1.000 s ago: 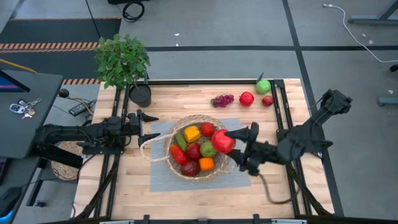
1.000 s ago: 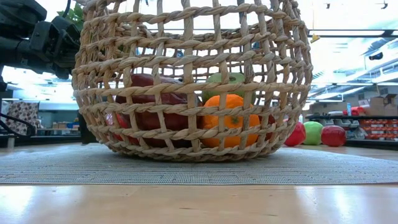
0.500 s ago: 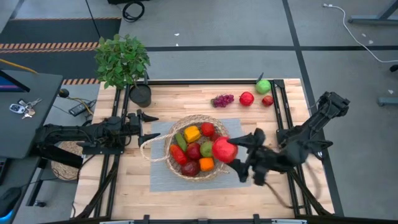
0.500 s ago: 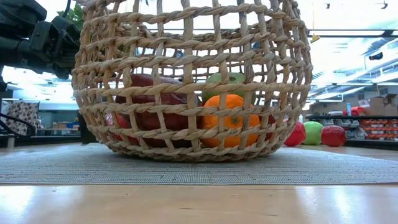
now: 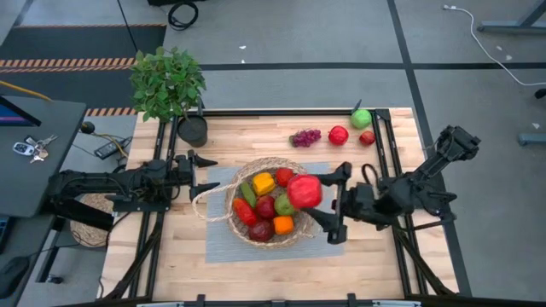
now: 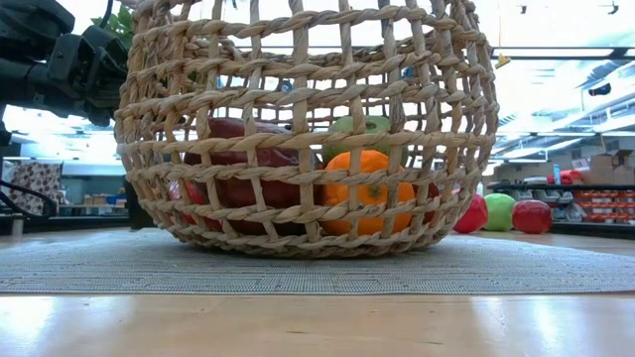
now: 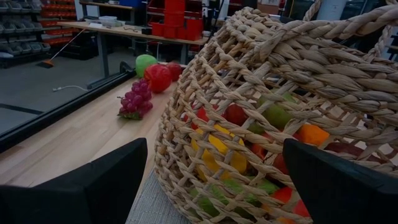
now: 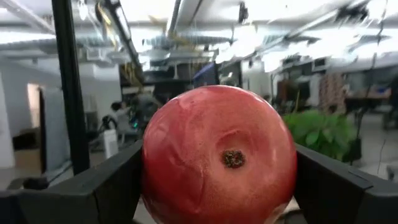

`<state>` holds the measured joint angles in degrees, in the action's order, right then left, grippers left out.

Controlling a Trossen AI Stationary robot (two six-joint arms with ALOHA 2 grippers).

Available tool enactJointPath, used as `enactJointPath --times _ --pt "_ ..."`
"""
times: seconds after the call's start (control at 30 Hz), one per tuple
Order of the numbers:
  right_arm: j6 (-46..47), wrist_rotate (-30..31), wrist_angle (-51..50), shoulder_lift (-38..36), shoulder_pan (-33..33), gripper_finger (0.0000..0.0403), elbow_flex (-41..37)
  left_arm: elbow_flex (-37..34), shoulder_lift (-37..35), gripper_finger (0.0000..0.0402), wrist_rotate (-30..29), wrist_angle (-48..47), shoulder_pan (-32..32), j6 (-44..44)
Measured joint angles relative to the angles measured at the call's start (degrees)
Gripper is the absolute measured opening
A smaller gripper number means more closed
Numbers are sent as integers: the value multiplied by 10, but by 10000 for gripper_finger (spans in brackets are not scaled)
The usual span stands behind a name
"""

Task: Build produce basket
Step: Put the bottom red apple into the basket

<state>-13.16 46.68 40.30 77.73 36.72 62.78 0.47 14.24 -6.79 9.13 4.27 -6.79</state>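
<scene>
The basket (image 6: pixel 298 129) is coarse woven wicker, tan and matt, its twisted strands rough and open-latticed. It sits on a grey mat (image 6: pixel 317 270) of fine ribbed weave, cloth-like and dull. The table (image 5: pixel 256 136) is pale wood in planks, smooth with a soft sheen near the low camera. The big red fruit (image 8: pixel 219 155) looks like smooth plastic, slightly glossy, faintly mottled, with a small dry brown calyx. The orange piece (image 6: pixel 369 190) is smooth and satiny. The grapes (image 7: pixel 135 99) are glossy beads. The right gripper's fingers (image 8: pixel 336 186) are matt black plastic; the frame rails (image 5: pixel 382 145) are dark metal.
</scene>
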Motion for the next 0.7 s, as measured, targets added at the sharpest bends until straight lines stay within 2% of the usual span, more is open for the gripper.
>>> enactJointPath --times 0.2,0.33,0.43,0.53,0.7 --pt "87 -12 -129 0 -35 353 0 0 0 382 0 0 0 0" --pt "157 -93 -240 1 -62 353 16 0 0 382 0 0 0 0" --pt "216 -143 -356 17 -85 353 54 0 0 382 0 0 0 0" --pt "235 -152 -465 48 -100 353 104 0 0 382 0 0 0 0" --pt "218 -154 -577 115 -119 353 187 0 0 382 0 0 0 0"
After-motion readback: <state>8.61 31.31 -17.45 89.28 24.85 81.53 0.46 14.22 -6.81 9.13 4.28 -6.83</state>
